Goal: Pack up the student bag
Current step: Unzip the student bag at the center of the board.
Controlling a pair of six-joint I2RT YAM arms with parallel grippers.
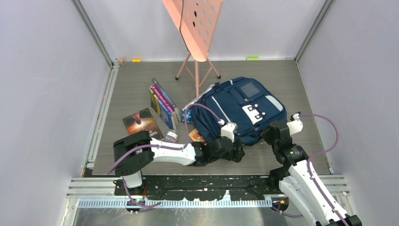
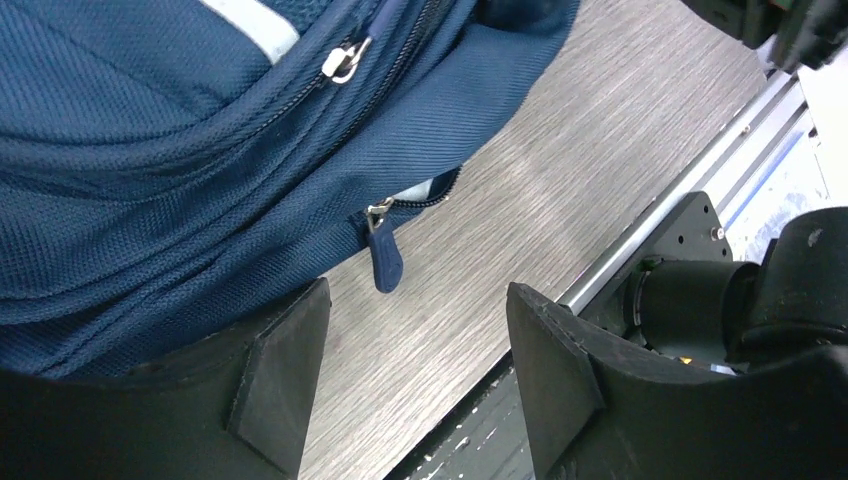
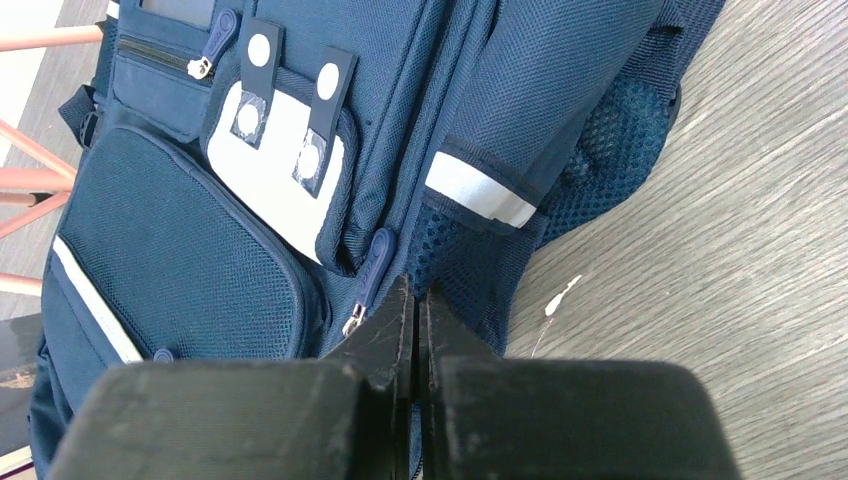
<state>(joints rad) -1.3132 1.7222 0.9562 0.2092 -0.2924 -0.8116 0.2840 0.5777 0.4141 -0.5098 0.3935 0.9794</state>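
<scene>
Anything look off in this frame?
Right gripper is shut, yet the zipper pull on the backpack lies beside its tips, not between them: looks like a missed grab. Nothing looks spilled or damaged.

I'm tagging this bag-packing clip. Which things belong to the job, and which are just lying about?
Job: student bag; probably the books, flat booklet and small jar beside it.
Lying about: pink music stand; yellow tab and green tab by the back wall.
</scene>
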